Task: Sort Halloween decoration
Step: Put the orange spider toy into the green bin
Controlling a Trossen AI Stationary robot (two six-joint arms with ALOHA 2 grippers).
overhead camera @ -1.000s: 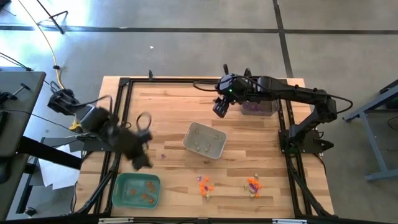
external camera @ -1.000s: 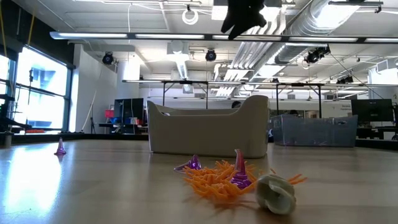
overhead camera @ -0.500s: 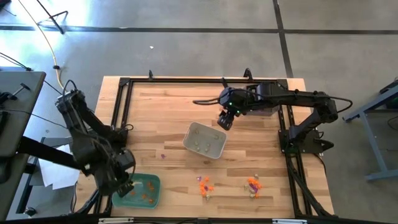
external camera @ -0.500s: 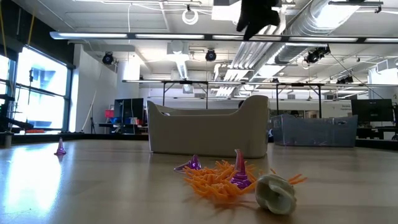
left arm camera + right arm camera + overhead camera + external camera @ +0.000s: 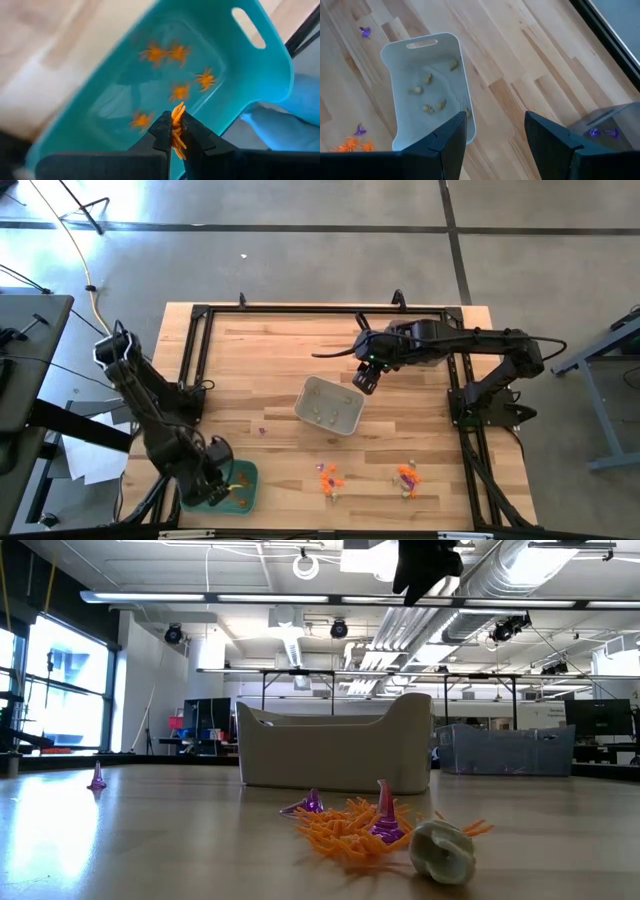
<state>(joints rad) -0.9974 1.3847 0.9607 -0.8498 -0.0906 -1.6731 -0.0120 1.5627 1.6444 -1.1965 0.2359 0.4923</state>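
Halloween decoration point(image 5: 372, 825): orange, purple and pale trinkets, some sorted and some loose on the table point(image 5: 270, 350). One orange spider point(image 5: 176, 131) is pinched between the nearly closed fingers of the left gripper point(image 5: 174, 131), which hangs directly over the green tray point(image 5: 260, 65); five like spiders lie in the tray beneath it, so the piece is evidently held there for release among its own kind. In the high view the left gripper point(image 5: 215, 480) sits over that tray point(image 5: 245, 475) at the table's near left corner. Away from it toward the right arm lie two unsorted clusters of orange and purple pieces point(image 5: 329, 477), with a lone purple cone point(image 5: 97, 778) between. The right gripper point(image 5: 495, 135), jaws half open and holding nothing, hovers beside the far edge of the pale tray point(image 5: 427, 90), which already contains beige trinkets; judged to be waiting its turn. Behind it a grey tray point(image 5: 607, 127) holds purple pieces, one colour per container
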